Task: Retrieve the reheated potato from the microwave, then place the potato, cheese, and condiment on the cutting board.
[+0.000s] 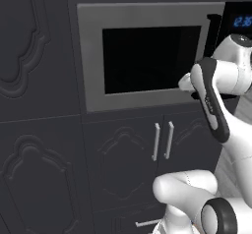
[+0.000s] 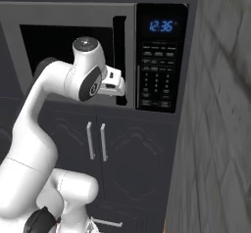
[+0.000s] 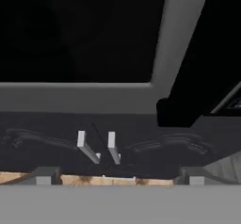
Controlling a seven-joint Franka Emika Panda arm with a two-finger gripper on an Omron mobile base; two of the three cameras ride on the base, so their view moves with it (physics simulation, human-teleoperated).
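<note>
Microwave (image 1: 147, 56), grey-framed with a large black window, sits built into dark cabinetry, its door closed. Its black vertical bar handle (image 2: 119, 56) stands left of the black keypad panel (image 2: 158, 75). The white arm's gripper (image 3: 115, 178), fingers spread apart and empty, hangs near the handle's lower end.

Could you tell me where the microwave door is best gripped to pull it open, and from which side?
Grip the black vertical bar handle along the right edge of the microwave door, coming straight at it from the front. It is a slim upright bar, so the open gripper, now by its lower end, should probably straddle it with one of its fingers on each side.
</note>
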